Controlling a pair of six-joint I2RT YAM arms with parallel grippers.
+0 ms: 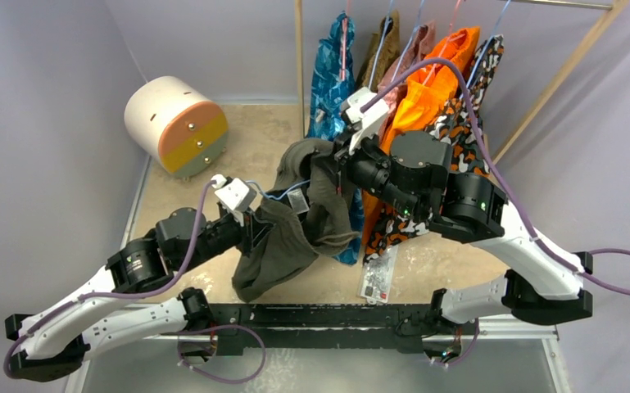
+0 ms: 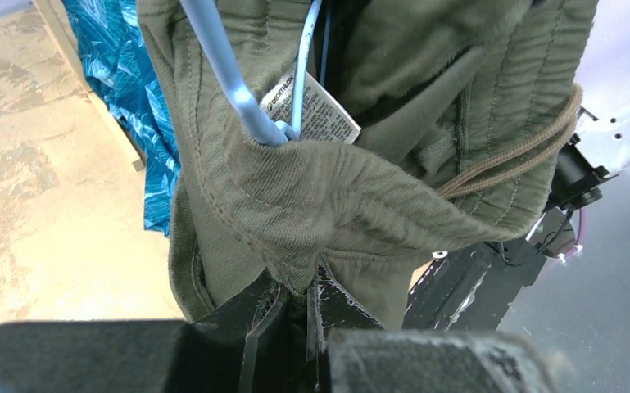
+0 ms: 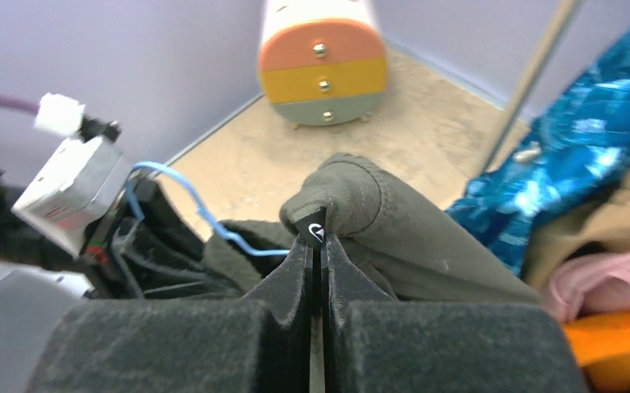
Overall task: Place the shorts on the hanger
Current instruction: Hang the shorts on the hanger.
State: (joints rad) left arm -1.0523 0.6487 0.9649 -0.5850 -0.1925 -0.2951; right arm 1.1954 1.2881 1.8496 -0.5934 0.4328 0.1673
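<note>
1. While the left arm reaches in low from the near left, the left gripper [image 2: 307, 311] is clamped nearly all the way closed on a bunched edge of the shorts [image 1: 283, 246], with olive cloth squeezed between its pads.
2. Just above that pinch is the hanger [image 2: 225, 70]. Its pale blue wire dives into the fabric right beside the white tag [image 2: 315, 106]. Whether the jaws also catch wire under the cloth, I can't tell.
3. In the centre, the shorts are slung between the two arms, the bulk drooping toward the near edge. The tan drawstring [image 2: 508, 155] loops along the right side of the waistband.
4. Moving right, the right gripper [image 3: 318, 250] comes in from the far right with its jaws pressed flat together. A rolled fold of the shorts sits at their tips and looks nipped, and the top view shows the cloth humped up there.
5. What matters now is that the hanger lies to the left of the right gripper and much nearer the left one. Its wire seems to run roughly left to right between them. My read is that the left arm anchors while the right draws its fold along that line, over the wire.
6. At the left end of the rack, the blue patterned shorts [image 1: 330, 74] hang just behind the right gripper's tips. That looks like a snag risk.
</note>
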